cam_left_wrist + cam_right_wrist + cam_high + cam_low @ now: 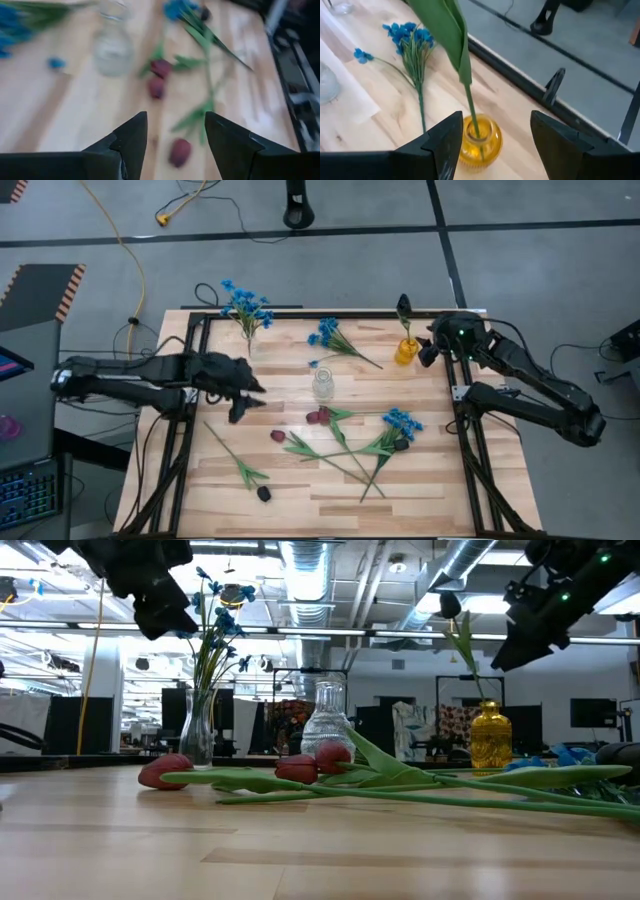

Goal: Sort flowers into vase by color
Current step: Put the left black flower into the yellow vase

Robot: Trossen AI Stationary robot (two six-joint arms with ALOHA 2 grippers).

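My left gripper (250, 402) (175, 130) hovers open above the table's left middle, behind and to the left of a dark red rosebud (180, 151) (278, 436). Two more red buds (318, 417) lie beside an empty clear vase (323, 385). My right gripper (430, 345) (492, 132) is open at the far right, its fingers above and just to the right of a yellow vase (480, 142) (405, 350). That vase holds a near-black bud (403, 305) by its stem (470, 105). A clear vase at the far left holds blue blooms (245, 310). Other blue sprigs (335, 340) (403, 422) and black buds (264, 493) lie flat.
Green stems and leaves (345, 450) cross one another on the near middle of the wooden table (290, 510). Dark frame rails (470, 450) run along the table's left, right and far edges. Bare wood lies at the near left and near right.
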